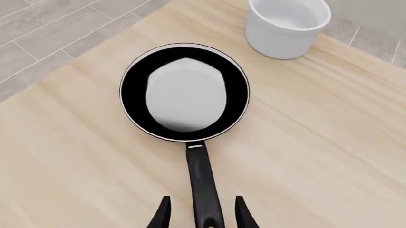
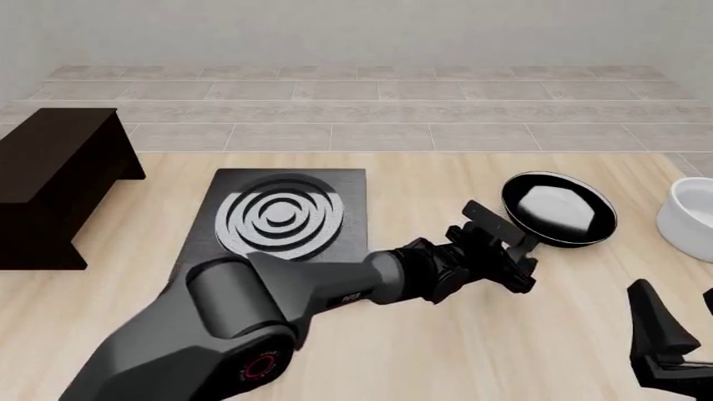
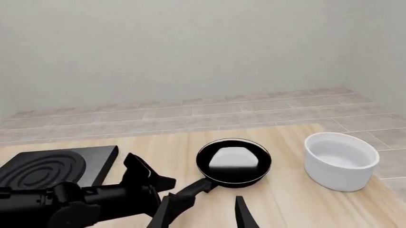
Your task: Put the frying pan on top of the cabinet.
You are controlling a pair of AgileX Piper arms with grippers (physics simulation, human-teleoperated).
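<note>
Step in hand: grasp approach. Frying pan (image 2: 558,208) sat flat on worktop (image 2: 446,351), right side, near white bowl (image 2: 689,210). Left tool (image 1: 201,214) released, fingers straddling handle. Right tool (image 3: 203,213) released, idle. Next: clench, lift, carry to cabinet (image 2: 56,180) far left.

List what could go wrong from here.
1. The left gripper straddles only the far end of the pan handle, so the pan may tilt or slip when lifted.
2. The cabinet is across the table, beyond the ringed slab; a low carry could clip it.
3. The bowl stands near the pan.
</note>
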